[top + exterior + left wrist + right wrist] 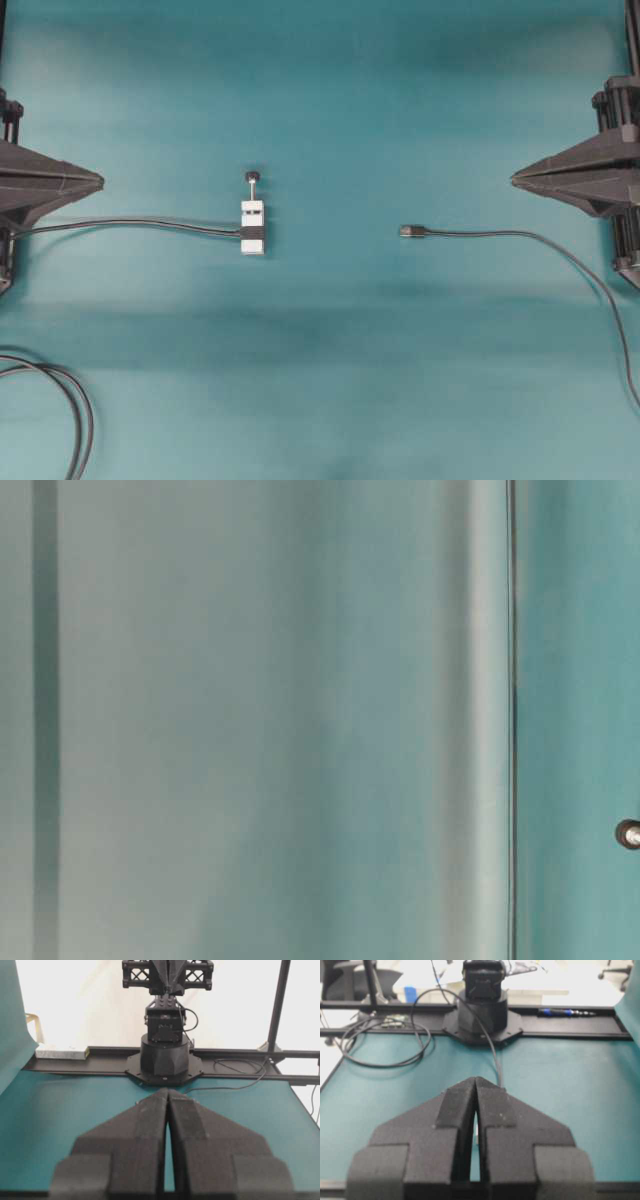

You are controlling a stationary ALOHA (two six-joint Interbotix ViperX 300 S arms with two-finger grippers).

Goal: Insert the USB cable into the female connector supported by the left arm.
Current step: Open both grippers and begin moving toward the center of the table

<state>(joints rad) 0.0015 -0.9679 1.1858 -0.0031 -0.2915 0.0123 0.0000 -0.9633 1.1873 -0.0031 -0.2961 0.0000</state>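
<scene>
Now, on the teal table (330, 380), the female connector (253, 226) lies left of centre, a small white block with a black band, its thin pin topped by a black knob (253, 177) pointing to the far side, and its dark attached cable (130, 224) running off to the left under the left gripper (98, 181). Over to the right of centre, the USB cable (520, 238) lies flat, its small dark plug (411, 231) aimed leftward at the block, well apart from it, with the line curving away toward the right near edge. Both arms sit back at the table's sides, nothing touched. The left gripper's pointed triangular jaws are pressed together with nothing between them, and the left wrist view confirms it. The right gripper (516, 180) matches, jaws drawn together to a bare slit and empty. Looped dark cables (70, 395) curl at the near left corner. The table-level view gives only blurred teal surface and a small round dark thing (628, 833) at its right edge, which I cannot identify.
</scene>
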